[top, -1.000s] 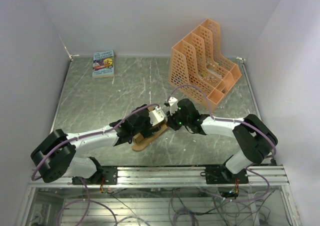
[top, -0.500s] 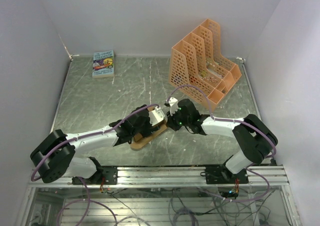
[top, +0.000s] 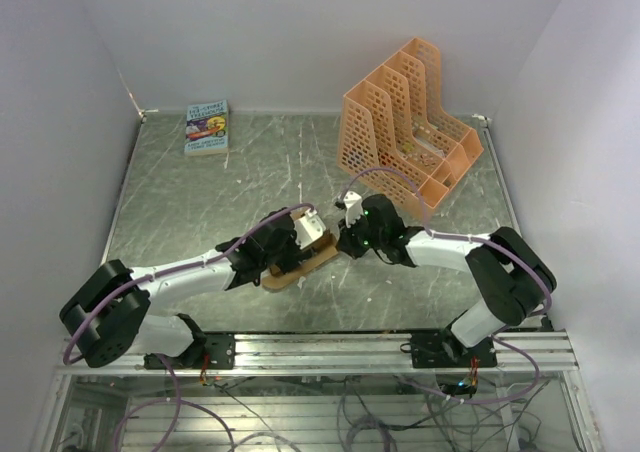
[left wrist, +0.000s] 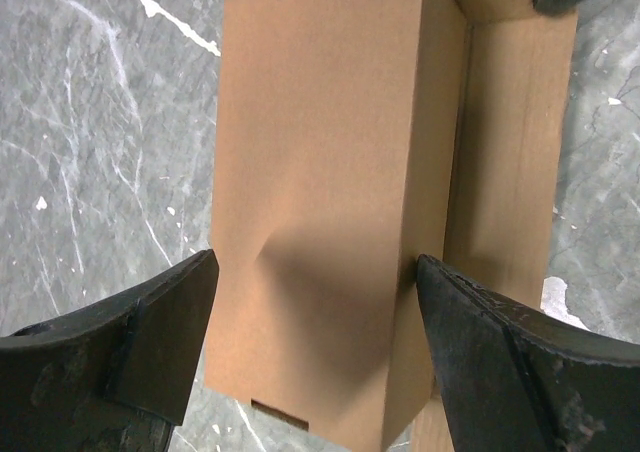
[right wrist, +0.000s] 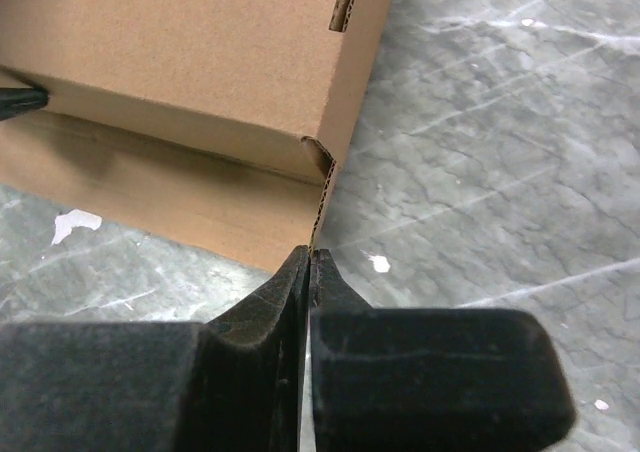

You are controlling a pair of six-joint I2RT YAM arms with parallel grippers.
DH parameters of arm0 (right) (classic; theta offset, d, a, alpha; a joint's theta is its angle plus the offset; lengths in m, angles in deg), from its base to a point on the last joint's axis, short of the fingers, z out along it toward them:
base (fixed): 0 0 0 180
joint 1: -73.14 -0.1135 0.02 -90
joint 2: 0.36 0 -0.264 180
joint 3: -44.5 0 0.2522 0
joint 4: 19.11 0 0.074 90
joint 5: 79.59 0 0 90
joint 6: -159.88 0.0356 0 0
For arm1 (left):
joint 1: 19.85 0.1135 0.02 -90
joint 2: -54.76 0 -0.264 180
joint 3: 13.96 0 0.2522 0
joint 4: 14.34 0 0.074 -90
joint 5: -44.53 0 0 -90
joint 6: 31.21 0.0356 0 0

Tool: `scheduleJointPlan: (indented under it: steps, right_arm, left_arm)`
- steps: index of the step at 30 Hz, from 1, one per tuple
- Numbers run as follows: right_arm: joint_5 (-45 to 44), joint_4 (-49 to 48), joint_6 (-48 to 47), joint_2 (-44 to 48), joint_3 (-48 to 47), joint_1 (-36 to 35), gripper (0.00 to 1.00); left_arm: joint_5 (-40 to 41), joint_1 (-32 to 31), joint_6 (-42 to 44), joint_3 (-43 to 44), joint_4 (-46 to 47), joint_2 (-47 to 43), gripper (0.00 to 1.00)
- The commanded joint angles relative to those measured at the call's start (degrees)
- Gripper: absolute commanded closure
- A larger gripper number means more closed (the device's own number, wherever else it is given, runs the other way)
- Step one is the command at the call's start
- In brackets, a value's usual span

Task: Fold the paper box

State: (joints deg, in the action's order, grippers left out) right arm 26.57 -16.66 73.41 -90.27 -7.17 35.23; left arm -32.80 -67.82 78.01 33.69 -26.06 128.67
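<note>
The box [top: 312,259] sits just 6 o'clock of the table's [top: 200,192] centre. The left gripper [left wrist: 315,272] clamps its long sides, jaws spread box-wide and squeezing enough to dent the top, likely to steady it. At the box's 3 o'clock end, the right gripper [right wrist: 308,262] is pinched tight on a thin flap [right wrist: 324,204] edge, seemingly to fold it in.

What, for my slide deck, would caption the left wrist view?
Left end effector squeezing the box across its width, denting the top panel.
</note>
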Motion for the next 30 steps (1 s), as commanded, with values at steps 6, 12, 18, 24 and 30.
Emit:
scheduleJointPlan:
  steps: [6,12,18,24,30]
  right_arm:
    - [2.94,-1.43,-0.34,-0.27,1.61,1.79,1.0]
    - [2.03,-0.53,-0.19,-1.18,0.73,1.99,1.0]
    - [2.79,-0.82,1.22,-3.0,0.12,4.8,0.89]
    - [5.62,-3.02,1.83,-3.29,0.02,6.62,0.79]
    - [8.13,-5.69,3.09,-3.15,0.64,7.92,0.69]
  left_arm:
    - [-0.81,1.08,-1.98,2.05,-0.43,1.87,0.1]
    - [-3.3,1.8,-2.88,2.18,0.52,1.22,0.11]
    - [-4.97,1.88,-2.6,1.6,1.2,0.38,0.11]
    - [-5.83,1.8,-2.29,2.4,1.51,0.72,0.11]
    - [-6.32,1.77,-1.65,4.3,0.69,2.04,0.11]
